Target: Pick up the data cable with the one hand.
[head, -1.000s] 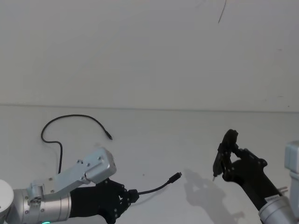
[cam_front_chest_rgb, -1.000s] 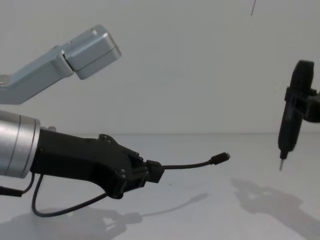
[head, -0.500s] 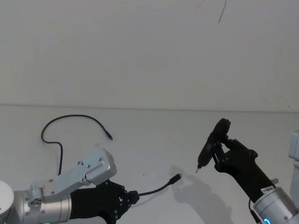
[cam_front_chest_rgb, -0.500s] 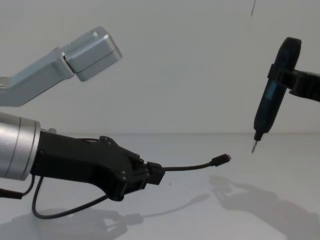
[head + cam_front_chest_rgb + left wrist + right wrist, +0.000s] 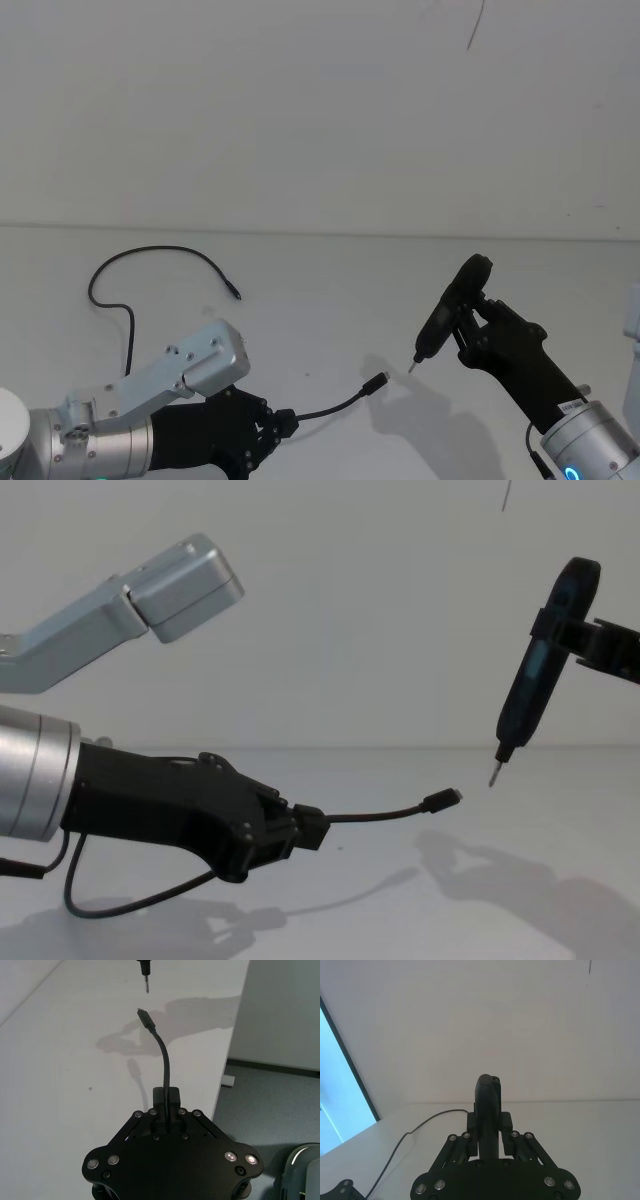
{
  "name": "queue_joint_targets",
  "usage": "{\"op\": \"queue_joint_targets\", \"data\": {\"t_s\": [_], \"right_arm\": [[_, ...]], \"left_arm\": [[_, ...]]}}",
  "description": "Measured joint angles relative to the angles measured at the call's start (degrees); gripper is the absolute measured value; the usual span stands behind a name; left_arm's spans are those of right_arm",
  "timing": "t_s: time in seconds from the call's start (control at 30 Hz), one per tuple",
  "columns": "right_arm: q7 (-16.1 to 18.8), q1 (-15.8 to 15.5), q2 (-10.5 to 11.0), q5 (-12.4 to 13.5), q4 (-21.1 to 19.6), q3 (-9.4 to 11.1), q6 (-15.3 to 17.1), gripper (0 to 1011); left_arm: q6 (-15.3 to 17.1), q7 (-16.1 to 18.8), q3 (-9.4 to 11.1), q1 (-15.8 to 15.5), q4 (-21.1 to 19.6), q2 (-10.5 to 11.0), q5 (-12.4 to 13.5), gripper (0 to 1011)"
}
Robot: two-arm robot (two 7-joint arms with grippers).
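The right gripper (image 5: 472,322), jaws pinching a pen tool (image 5: 445,314), is swinging its tip closer to the plug (image 5: 376,381). The left gripper (image 5: 280,422) is keeping its jaws clamped on the cable (image 5: 335,403) above the tabletop's (image 5: 300,320) near edge, so the pickup looks done.

Left end effector (image 5: 308,828) black, angular, screw-studded; silver cylindrical wrist (image 5: 30,780); grey housing (image 5: 185,585); ring (image 5: 98,477) probably green.

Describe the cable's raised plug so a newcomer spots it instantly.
Over the white table, find the left gripper at the near left, shut on the data cable. A short stretch arcs forward through the air to the plug. Unlike the cable's other end lying flat farther back, it floats near the tip of the pen-shaped tool in the right gripper.
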Motion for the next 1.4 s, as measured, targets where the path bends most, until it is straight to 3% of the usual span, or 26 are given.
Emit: {"op": "queue_joint_targets", "data": {"t_s": [0.8, 1.4], "right_arm": [[1.0, 0.6, -0.4, 4.4, 2.0, -0.7, 0.6, 269], [-0.1, 1.1, 0.0, 3.5, 3.1, -2.0, -1.0, 269]], "left_arm": [[0.0, 0.0, 0.0, 0.0, 0.0, 0.0, 0.0, 51], [0.0, 0.0, 0.0, 0.0, 0.0, 0.0, 0.0, 51]]}}
